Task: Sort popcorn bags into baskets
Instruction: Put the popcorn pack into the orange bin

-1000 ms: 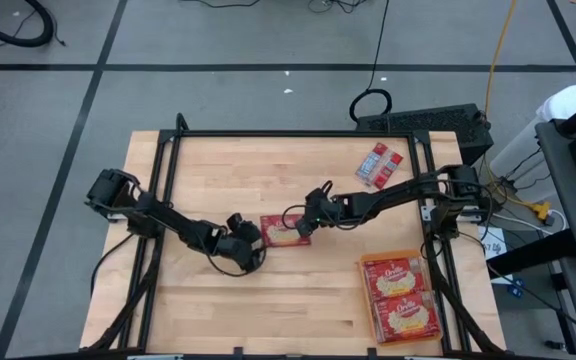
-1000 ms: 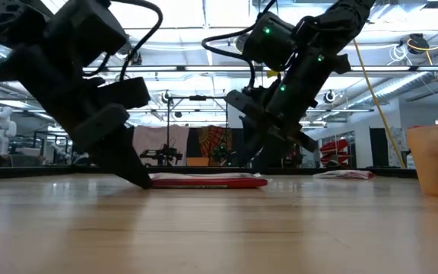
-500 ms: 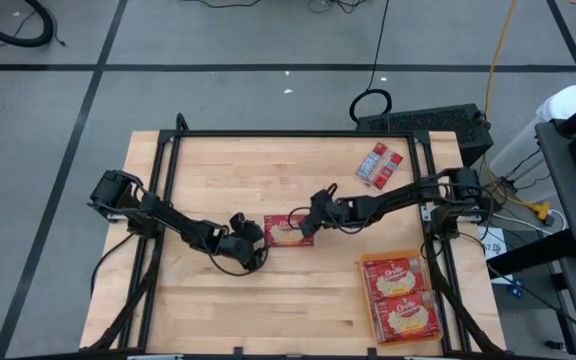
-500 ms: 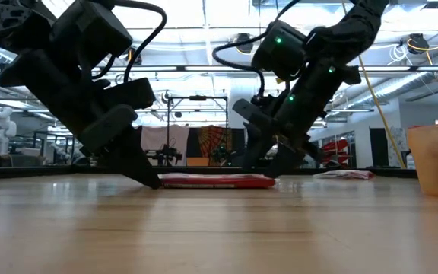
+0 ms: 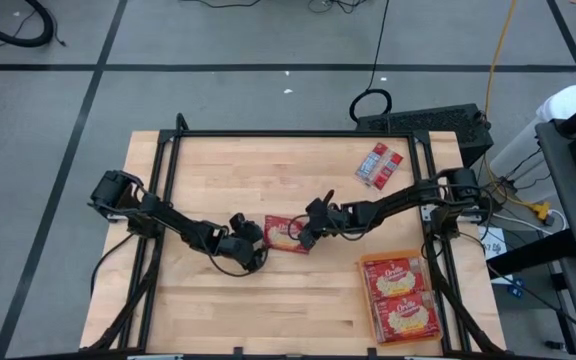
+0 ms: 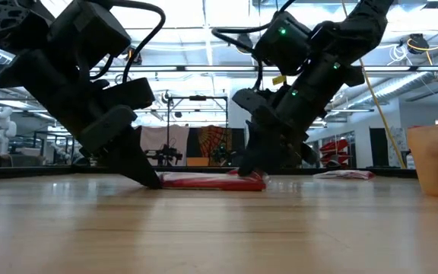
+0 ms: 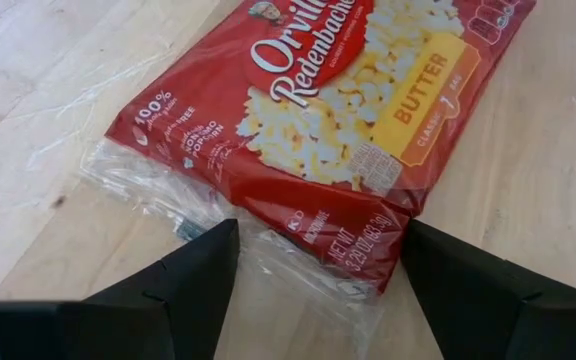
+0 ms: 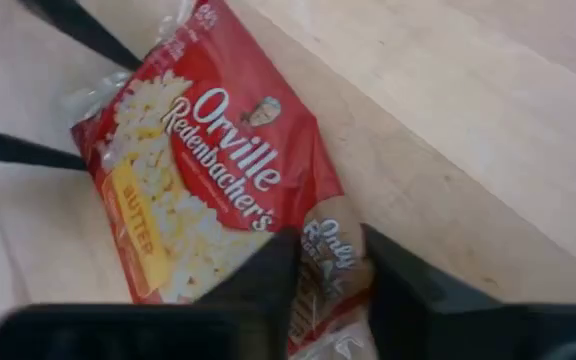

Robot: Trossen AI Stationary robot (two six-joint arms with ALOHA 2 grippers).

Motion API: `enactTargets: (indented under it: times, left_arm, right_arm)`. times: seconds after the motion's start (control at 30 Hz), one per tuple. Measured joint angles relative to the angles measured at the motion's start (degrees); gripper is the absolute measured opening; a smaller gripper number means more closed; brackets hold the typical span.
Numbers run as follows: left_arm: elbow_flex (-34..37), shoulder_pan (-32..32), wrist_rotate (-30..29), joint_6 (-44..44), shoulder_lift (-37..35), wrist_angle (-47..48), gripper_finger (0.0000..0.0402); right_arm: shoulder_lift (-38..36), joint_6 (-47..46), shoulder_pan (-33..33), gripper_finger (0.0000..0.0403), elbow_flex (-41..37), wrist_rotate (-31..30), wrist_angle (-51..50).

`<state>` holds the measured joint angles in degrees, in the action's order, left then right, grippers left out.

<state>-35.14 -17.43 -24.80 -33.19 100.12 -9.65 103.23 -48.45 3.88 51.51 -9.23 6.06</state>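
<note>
Center bag (image 5: 286, 234): red Orville Redenbacher's butter pack in clear wrap, flat on the table mid-board, one end lifted and crumpled. One bag lies at the far right, back up. Orange basket (image 5: 425, 296) near right holds two bags (image 5: 400, 296) (face up, end to end).

A light wooden table (image 5: 218, 180) with a butcher-block top, edged by a dark metal frame (image 5: 288, 133), carries everything here. Near its middle a red popcorn bag (image 5: 282, 233) with a yellow-cream picture lies flat on the wood, and toward the far right corner a single red bag with a pale seam lies back up. At the near right corner sits a shallow orange tray (image 5: 400, 296), lengthwise, with two more red bags lying in it one behind the other.
</note>
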Motion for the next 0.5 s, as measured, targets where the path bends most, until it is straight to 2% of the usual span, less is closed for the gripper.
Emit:
enactTargets:
  times: [0.1,0.13,0.3,0.5]
  left_arm:
    - [-0.02,-0.33,0.29,0.14,-1.55,1.57,0.0282]
    - [-0.02,-0.46,0.62,0.24,-2.12,2.21,0.0282]
    - [0.40,-2.29,2.54,0.17,-9.86,7.58,0.0282]
    - [0.22,-5.76,0.00,-0.44,-19.56,12.32,0.0282]
  right_arm:
    - [-0.47,3.00,-0.02,0.0026,0.00,0.58,0.63]
    - [-0.99,4.29,-0.01,0.0015,0.00,0.85,0.61]
    - [-6.06,7.82,0.12,0.0013,0.00,1.44,-0.20]
    - [-16.90,9.81,2.86,0.0005,0.02,0.38,-6.48]
